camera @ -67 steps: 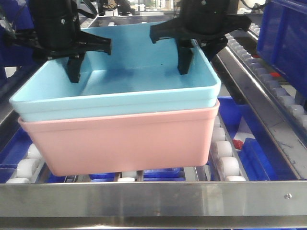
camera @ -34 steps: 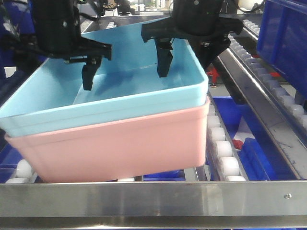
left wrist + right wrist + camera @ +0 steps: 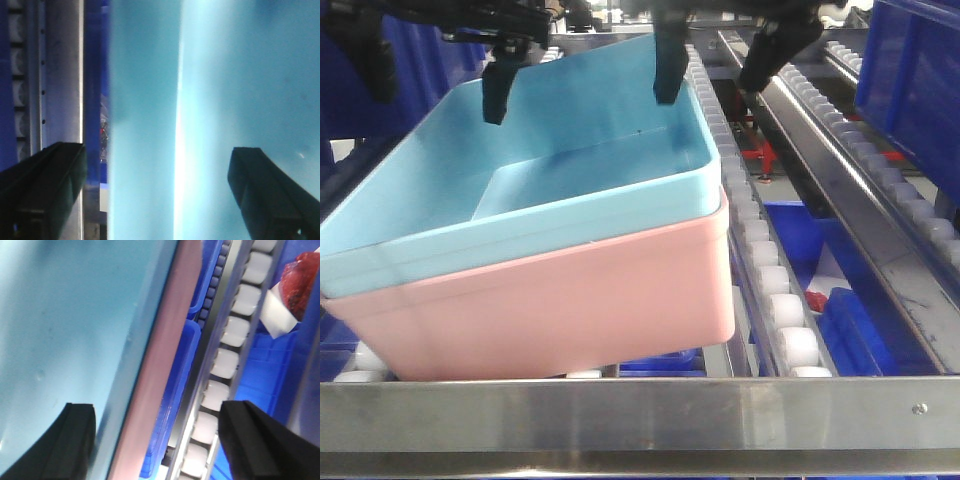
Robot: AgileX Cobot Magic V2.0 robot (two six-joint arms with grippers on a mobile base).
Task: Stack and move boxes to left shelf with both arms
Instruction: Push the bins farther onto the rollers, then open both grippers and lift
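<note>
The light blue box (image 3: 550,170) sits nested in the pink box (image 3: 550,300). The stack rests tilted on the left shelf's white rollers (image 3: 790,345), behind the metal front bar (image 3: 640,410). Both arms hang raised over the stack's far end. My left gripper (image 3: 435,75) is open, straddling the blue box's left wall (image 3: 150,125) without touching it. My right gripper (image 3: 718,65) is open over the right rims, one finger above the blue box's inside (image 3: 75,315), the other above the rollers (image 3: 225,365). The pink rim (image 3: 167,360) shows between them.
A dark royal-blue crate (image 3: 910,70) stands at the right, above a second roller lane (image 3: 880,170). More blue crates (image 3: 840,330) lie beneath the rollers. A red item (image 3: 302,275) lies in a crate to the right of the stack.
Both grippers have lifted up out of the blue box with jaws apart. The stacked boxes have shifted left and toward the front bar, now more tilted.
</note>
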